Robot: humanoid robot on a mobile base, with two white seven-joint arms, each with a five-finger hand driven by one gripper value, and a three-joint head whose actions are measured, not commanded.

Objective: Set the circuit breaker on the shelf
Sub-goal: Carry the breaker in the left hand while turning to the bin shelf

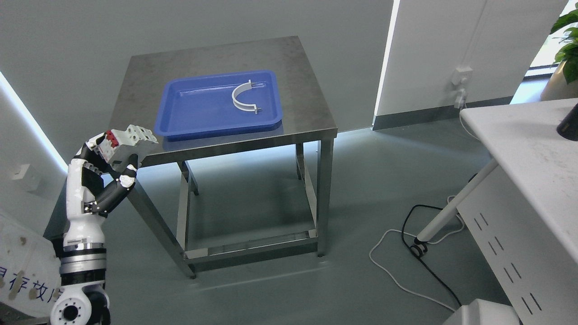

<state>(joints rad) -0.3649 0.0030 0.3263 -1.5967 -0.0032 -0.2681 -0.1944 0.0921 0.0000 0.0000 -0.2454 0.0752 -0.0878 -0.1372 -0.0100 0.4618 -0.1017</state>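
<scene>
My left hand (113,160) rises from the lower left and is shut on a white circuit breaker (128,142) with a red switch part. The breaker is held in the air beside the near left corner of a steel table (311,113), above tabletop height. A blue tray (203,108) lies on the tabletop and holds a white curved bracket (241,96). No shelf shows in the head view. My right arm is out of view.
A white desk (528,153) stands at the right with cables (406,239) on the floor under it. A white partition (429,58) and a potted plant (566,40) are at the back right. A white bin with printed characters (22,271) sits at the lower left.
</scene>
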